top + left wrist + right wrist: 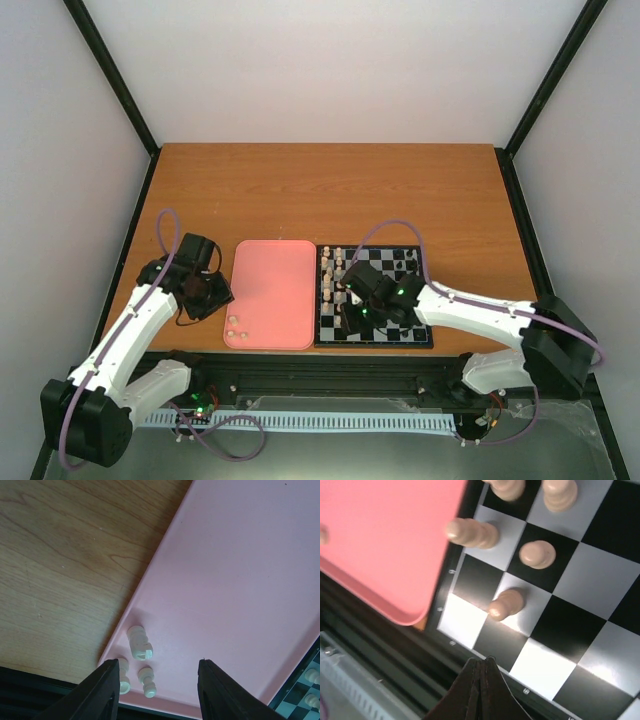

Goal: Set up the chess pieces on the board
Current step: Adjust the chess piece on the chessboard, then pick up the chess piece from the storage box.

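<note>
Left gripper (157, 672) hangs with jaws half-spread over leftover cream pieces (139, 642) in the pink tray's (240, 570) near corner, probably lining up a pick, while right gripper (482, 662), jaws pressed together and empty, hovers by the chessboard's (580, 575) corner beside standing pawns (506, 604).

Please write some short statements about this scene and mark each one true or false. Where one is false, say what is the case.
1. The pink tray holds no pieces. False: a few cream pieces are near one of its corners.
2. The left gripper is shut on a piece. False: it is open above that tray corner and holds nothing.
3. The right gripper is shut and empty, over a corner of the board. True.
4. In the top view the pink tray lies left of the board. True.
5. Some cream pieces stand on the board's squares. True.
</note>
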Controlling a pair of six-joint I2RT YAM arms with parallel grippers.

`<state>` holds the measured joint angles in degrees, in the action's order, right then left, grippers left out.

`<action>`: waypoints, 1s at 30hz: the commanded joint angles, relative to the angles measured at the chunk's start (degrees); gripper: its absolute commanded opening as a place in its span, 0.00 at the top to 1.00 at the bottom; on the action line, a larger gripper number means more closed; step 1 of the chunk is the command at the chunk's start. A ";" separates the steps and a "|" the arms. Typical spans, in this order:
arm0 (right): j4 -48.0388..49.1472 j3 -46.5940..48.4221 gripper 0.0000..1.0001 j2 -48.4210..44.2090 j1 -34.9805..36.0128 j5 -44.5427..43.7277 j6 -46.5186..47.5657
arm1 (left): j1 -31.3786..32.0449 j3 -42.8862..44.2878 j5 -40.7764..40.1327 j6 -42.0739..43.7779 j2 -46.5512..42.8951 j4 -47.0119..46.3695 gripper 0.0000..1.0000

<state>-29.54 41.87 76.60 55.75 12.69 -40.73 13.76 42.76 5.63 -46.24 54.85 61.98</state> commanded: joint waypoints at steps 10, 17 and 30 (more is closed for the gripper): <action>-17.50 14.97 0.76 -8.40 -8.23 -7.09 8.88 | -0.41 1.97 2.72 2.71 1.02 2.07 0.54; -20.18 21.60 0.72 -4.61 -22.83 -6.05 18.78 | -0.44 -0.04 5.31 3.38 0.26 4.35 0.57; -17.04 27.10 0.70 3.23 -37.46 0.35 26.45 | -0.40 -2.65 7.41 3.01 1.86 3.85 0.59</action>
<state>-47.64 67.29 79.00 19.97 10.13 -17.21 13.76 39.97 12.47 -43.81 55.16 65.47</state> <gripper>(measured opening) 0.303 0.413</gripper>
